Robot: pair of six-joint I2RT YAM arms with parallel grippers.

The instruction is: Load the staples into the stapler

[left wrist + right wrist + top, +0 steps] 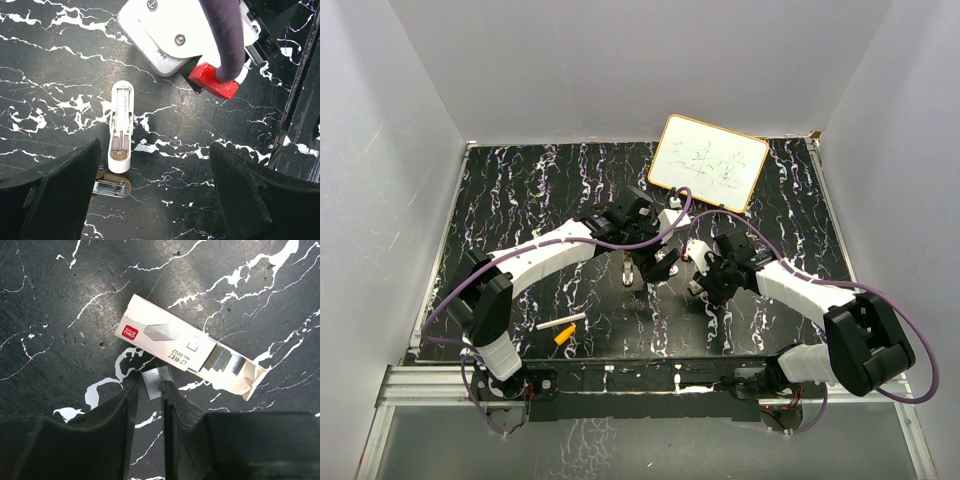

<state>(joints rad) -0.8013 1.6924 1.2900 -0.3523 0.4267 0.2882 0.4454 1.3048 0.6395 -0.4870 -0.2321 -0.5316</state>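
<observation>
The stapler lies folded open on the black marbled table; its white half points away and its second half with the metal channel lies below it. My left gripper is open above the table, with the stapler beside its left finger. It shows in the top view. The white staple box lies open with staples showing at its end. My right gripper is part open at a short strip of staples just in front of the box. It shows in the top view.
A small whiteboard leans at the back of the table. A white stick and an orange piece lie near the front left. The right wrist's camera housing hangs close above the stapler. White walls enclose the table.
</observation>
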